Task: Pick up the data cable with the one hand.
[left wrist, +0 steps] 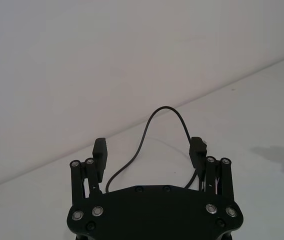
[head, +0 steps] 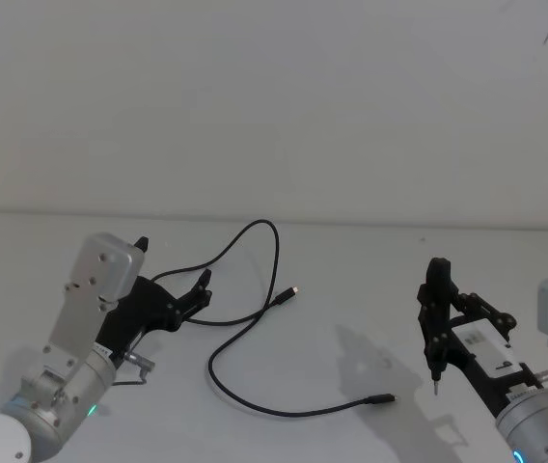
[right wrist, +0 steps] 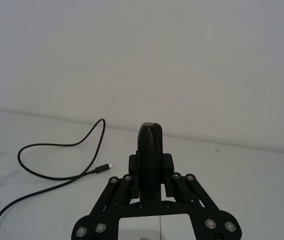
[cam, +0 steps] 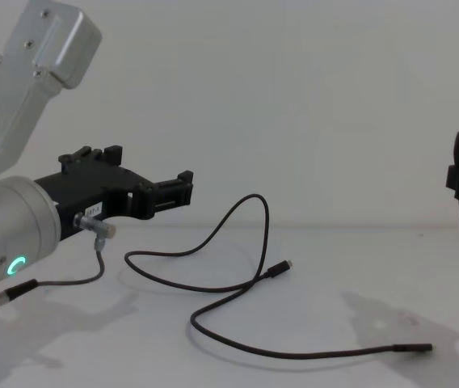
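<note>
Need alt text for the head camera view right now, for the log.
A thin black cable lies in loose curves on a white table, with the left gripper open above its left side. The right gripper holds a black object at the right, apart from the cable.

I have bare table (head: 351, 275) on every side of the data cable (head: 255, 323), whose loose loops are the only thing lying in the way. My left claw (left wrist: 149, 147), fingers spread, hangs just beside one loop. My right claw (right wrist: 151, 129), closed around a black object, hangs well apart.
</note>
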